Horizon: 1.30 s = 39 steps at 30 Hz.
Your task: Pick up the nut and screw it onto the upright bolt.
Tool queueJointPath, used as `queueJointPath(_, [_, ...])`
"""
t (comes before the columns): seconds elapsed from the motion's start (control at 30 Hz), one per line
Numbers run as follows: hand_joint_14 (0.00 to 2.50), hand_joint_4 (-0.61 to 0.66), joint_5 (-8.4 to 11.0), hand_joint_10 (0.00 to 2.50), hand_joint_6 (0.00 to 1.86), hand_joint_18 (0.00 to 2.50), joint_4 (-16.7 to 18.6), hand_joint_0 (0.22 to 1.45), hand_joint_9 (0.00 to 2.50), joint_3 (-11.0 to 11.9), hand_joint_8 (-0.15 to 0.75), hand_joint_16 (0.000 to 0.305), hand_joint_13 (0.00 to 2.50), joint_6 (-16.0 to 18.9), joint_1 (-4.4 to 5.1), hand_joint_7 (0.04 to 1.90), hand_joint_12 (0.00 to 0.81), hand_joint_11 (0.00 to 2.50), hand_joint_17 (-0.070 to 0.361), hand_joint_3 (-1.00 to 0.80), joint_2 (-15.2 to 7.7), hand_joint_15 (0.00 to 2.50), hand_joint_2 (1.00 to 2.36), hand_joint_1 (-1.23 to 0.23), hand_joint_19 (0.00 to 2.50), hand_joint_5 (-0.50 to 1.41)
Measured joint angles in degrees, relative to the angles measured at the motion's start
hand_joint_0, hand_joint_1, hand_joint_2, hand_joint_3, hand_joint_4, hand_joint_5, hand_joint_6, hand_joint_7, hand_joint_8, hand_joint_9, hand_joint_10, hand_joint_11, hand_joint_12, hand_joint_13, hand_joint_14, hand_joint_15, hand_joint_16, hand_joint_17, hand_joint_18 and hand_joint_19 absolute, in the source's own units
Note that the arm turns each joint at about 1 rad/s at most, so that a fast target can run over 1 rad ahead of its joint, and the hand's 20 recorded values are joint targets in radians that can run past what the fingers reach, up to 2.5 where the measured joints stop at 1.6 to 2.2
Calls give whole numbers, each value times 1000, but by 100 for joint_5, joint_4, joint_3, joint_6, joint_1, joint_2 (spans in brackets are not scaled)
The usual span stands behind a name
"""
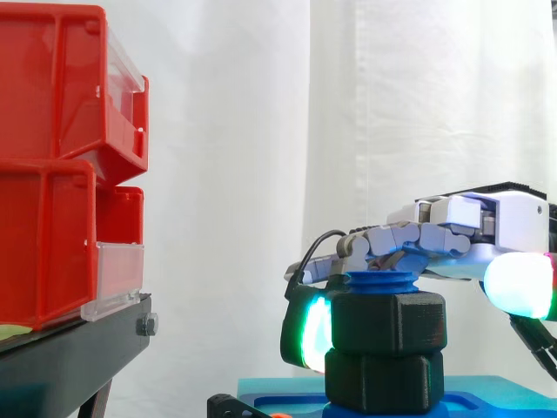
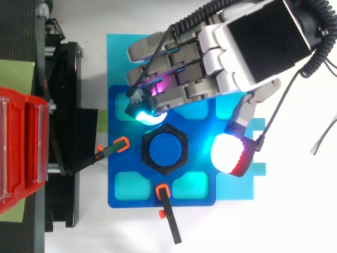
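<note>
Hand (image 2: 255,45): reaches in from the right and hangs over the bolt, spread wide and gripping nothing.

Fingertips (image 1: 318,335): a green-glowing pad hangs just left of the nut, whether touching cannot be told; the thumb's white pad (image 2: 229,154) stands apart on the right.

Nut (image 1: 387,320): black, hexagonal, sitting on the bolt near its top, above a second black hexagon (image 1: 383,380).

Bolt (image 2: 165,149): blue, upright, at the middle of the blue plate (image 2: 115,184).

Left: red bins (image 1: 52,174) on a black stand (image 1: 70,357).
</note>
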Motion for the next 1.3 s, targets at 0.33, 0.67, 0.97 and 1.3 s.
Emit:
queueJointPath(0.33, [0,199,-14,0,503,321,-44,480,734,126,221,34,585,78,-16,818,259,0,76,-500,2,0,1000,-178,49,-92])
queueJointPath(0.67, [0,184,-109,0,502,166,-809,478,627,676,205,33,443,87,-90,725,280,0,75,-500,3,0,1000,-203,0,-126])
queueJointPath(0.97, [0,181,-135,0,502,154,-1905,480,604,913,210,33,434,-427,-131,721,284,0,74,-500,84,0,1000,-212,0,-132])
queueJointPath(1.3, [0,170,452,0,502,130,-3170,496,539,545,208,33,383,-1549,-146,702,293,0,74,-500,851,0,1000,-247,0,-153])
